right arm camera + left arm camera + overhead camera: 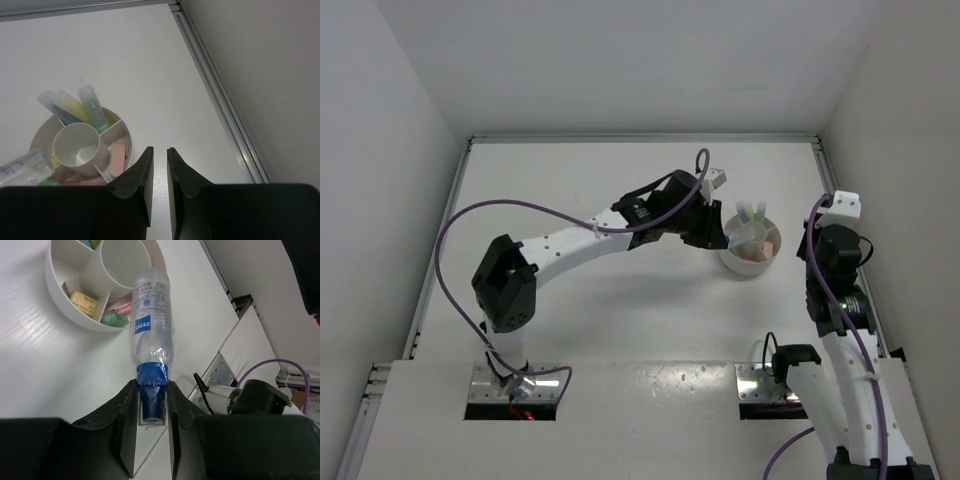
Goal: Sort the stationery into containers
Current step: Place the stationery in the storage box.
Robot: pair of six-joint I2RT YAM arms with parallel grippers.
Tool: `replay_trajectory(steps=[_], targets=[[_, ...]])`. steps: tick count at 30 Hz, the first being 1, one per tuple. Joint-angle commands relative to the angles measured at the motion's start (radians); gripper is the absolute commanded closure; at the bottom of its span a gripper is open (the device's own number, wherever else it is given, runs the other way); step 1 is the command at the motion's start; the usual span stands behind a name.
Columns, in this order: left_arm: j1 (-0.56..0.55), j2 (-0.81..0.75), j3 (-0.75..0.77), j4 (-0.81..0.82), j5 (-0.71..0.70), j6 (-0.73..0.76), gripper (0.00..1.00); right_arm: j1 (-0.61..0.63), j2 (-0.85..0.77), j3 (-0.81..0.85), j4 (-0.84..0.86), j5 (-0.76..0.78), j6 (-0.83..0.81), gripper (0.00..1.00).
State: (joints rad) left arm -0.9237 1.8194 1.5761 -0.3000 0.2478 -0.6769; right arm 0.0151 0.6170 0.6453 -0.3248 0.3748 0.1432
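Note:
The round white divided bowl (752, 262) stands at the right of the table. My left gripper (151, 405) is shut on the blue cap of a clear plastic bottle (150, 330), whose far end reaches over the bowl's rim (55, 285) beside the centre cup. Beige eraser blocks (82, 301), a pink pen (122, 305) and a green pen (115, 319) lie in compartments. In the right wrist view, blue (50, 102), yellow (72, 106) and green (92, 105) highlighters lean in the bowl (125, 132), with a pink eraser (118, 159). My right gripper (160, 152) is empty, its jaws a narrow gap apart, right of the bowl.
White walls enclose the table on the left, back and right. A metal rail (220, 100) runs along the right wall. Two square metal plates (515, 385) (765, 380) sit at the arm bases. The left arm (570, 245) stretches across the middle of the table.

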Motion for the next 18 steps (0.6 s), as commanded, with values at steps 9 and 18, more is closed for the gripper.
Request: replay_trajectory(steps=[9,18], targets=[[0.048,0.152,0.165,0.079,0.162,-0.018,1.0,-0.004,-0.007,-0.009,0.049,0.018,0.016,0.83],[0.066,0.208,0.246,0.079,0.194,-0.107,1.0,-0.004,-0.025,-0.009,0.049,0.018,0.016,0.83]])
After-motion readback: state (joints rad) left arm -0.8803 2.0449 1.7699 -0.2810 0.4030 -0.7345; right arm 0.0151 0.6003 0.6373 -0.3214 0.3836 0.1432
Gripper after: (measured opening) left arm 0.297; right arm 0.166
